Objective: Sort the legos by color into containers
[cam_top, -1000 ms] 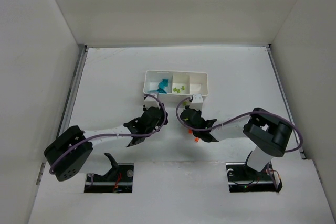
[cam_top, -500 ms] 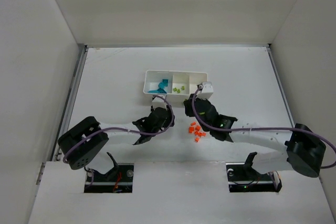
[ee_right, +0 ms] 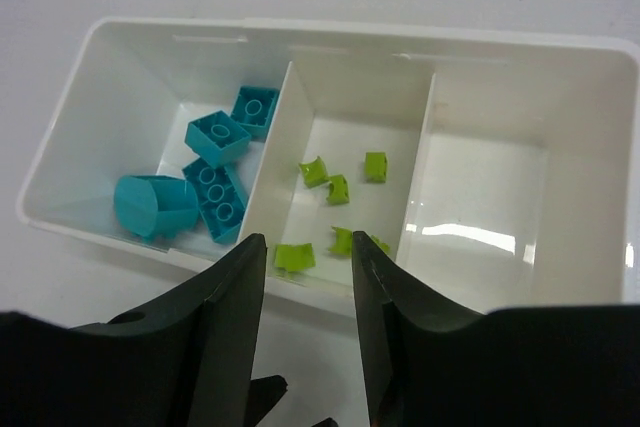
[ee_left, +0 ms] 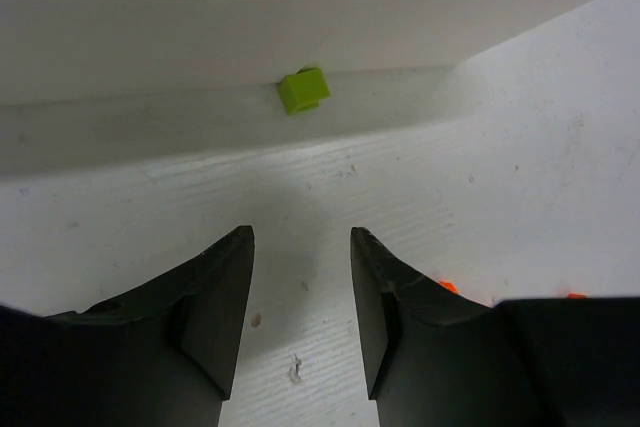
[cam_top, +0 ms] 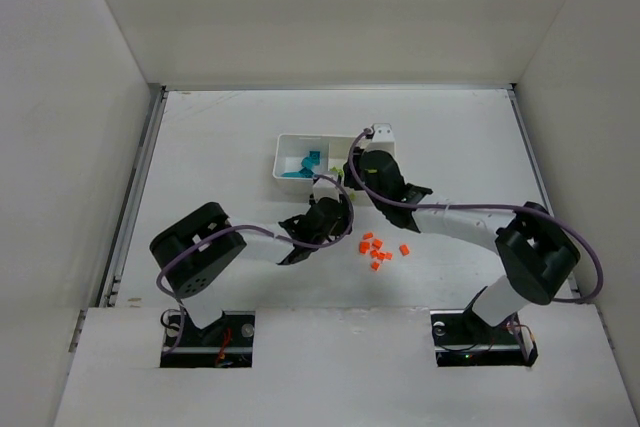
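Note:
The white tray (cam_top: 281, 155) has three compartments. In the right wrist view the left compartment of the tray (ee_right: 90, 57) holds several teal-blue legos (ee_right: 215, 177), the middle one holds several lime-green legos (ee_right: 340, 187), and the right one is bare. Several orange legos (cam_top: 375, 248) lie on the table in front of the tray. My right gripper (cam_top: 352, 173) (ee_right: 308, 242) is open and empty above the tray's near wall. My left gripper (cam_top: 338, 205) (ee_left: 300, 233) is open and empty, low over the table just before the tray. A lime-green lego (ee_left: 303, 90) shows at the tray wall ahead of it.
White walls enclose the table on the left, back and right. Both arms reach in towards the middle, their wrists close together in front of the tray. Two orange legos (ee_left: 447, 286) peek out beside my left gripper's right finger.
My right gripper has swung from over the orange pile up and back to the tray, uncovering the orange legos. My left gripper has moved right and closer to the tray.

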Action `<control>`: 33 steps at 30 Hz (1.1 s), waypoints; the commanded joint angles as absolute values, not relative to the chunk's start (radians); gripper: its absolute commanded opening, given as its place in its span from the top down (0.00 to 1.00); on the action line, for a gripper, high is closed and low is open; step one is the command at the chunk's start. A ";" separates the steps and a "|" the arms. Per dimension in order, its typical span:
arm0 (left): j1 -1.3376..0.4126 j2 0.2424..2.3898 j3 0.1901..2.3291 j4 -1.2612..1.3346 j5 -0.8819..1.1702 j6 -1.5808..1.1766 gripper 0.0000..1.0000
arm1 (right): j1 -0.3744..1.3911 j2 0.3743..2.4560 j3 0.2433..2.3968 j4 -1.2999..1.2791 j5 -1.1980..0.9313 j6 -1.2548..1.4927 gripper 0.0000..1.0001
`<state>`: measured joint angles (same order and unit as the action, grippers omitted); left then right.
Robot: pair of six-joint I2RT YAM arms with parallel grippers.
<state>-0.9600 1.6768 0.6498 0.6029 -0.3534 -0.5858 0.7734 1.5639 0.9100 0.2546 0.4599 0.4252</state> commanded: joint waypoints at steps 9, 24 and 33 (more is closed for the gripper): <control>-0.982 1.808 0.778 0.635 -0.521 -0.595 0.60 | 0.801 1.391 0.772 0.367 0.453 0.460 0.54; -1.048 1.963 0.922 0.621 -0.787 -0.623 0.60 | 0.849 1.149 0.554 0.411 0.465 0.551 0.55; -1.035 2.051 0.986 0.635 -0.833 -0.618 0.61 | 0.871 0.985 0.480 0.396 0.492 0.566 0.55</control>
<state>-1.0565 2.0148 0.9482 0.6525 -0.7895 -0.6037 0.8219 1.0595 0.4808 0.3126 0.5419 0.5282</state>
